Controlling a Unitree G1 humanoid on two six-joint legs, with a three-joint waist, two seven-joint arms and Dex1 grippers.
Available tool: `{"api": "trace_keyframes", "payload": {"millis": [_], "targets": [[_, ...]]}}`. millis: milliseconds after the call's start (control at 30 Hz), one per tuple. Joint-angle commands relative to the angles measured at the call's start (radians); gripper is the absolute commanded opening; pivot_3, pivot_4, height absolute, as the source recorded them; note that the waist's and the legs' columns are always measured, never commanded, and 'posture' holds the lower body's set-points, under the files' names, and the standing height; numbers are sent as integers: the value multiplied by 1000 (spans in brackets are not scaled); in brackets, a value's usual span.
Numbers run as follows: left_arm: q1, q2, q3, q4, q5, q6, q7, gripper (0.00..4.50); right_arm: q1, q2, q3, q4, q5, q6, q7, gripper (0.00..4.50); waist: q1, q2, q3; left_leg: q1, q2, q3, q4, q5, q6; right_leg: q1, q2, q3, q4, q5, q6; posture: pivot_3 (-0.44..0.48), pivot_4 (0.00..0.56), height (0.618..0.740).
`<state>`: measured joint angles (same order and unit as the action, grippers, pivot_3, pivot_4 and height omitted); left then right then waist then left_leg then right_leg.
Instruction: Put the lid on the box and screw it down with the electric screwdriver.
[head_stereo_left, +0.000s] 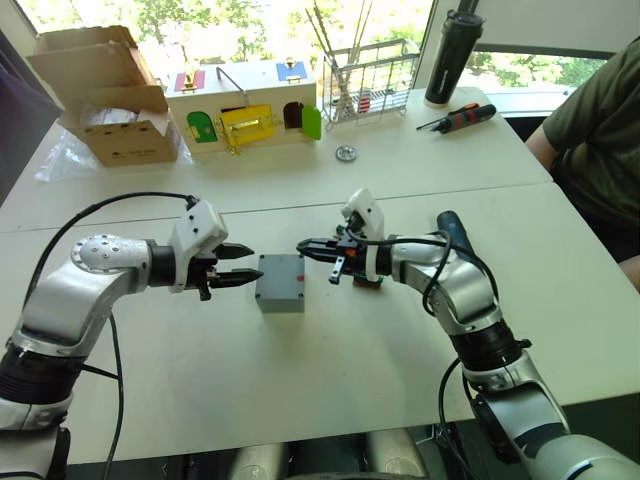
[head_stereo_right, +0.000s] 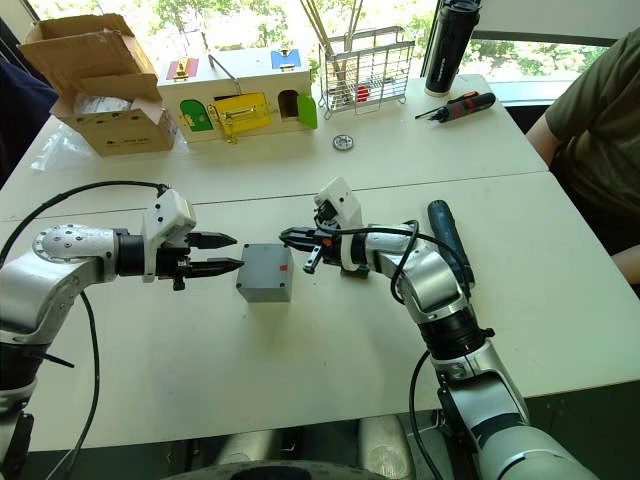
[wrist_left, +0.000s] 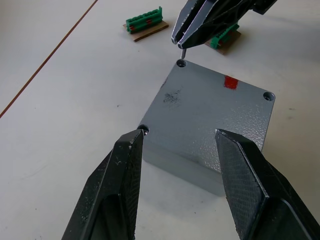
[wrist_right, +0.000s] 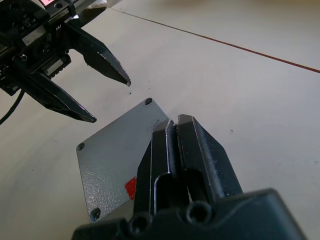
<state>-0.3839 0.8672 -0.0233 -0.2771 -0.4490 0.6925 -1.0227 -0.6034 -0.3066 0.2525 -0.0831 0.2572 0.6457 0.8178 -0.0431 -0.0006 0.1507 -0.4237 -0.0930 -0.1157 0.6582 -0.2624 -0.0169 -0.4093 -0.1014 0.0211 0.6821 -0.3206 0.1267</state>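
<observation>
The left gripper hangs spread wide just left of one grey box, mid-counter, its lid on with a red mark and corner holes. The right gripper pinches one small screw over a corner hole.

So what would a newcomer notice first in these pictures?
At the table's middle sits a small grey square plastic box with its flat lid on, red mark on top. The open left gripper faces it; the shut right gripper holds a small screw above one corner hole.
</observation>
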Motion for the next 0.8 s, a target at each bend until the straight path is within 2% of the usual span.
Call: {"api": "trace_keyframes", "payload": {"millis": [33, 800], "targets": [[-5, 5, 12, -21, -5, -2, 1, 2296, -6, 8, 4, -40, 12, -8, -3, 40, 0, 0, 0, 0, 0, 0, 0, 0, 0, 0, 0, 0, 0, 0, 0, 0, 150, 740], [-12, -8, 1, -12, 8, -12, 8, 2296, 3, -1, 22, 15, -15, -48, -6, 40, 0, 0, 0, 0, 0, 0, 0, 0, 0, 0, 0, 0, 0, 0, 0, 0, 150, 740]]}}
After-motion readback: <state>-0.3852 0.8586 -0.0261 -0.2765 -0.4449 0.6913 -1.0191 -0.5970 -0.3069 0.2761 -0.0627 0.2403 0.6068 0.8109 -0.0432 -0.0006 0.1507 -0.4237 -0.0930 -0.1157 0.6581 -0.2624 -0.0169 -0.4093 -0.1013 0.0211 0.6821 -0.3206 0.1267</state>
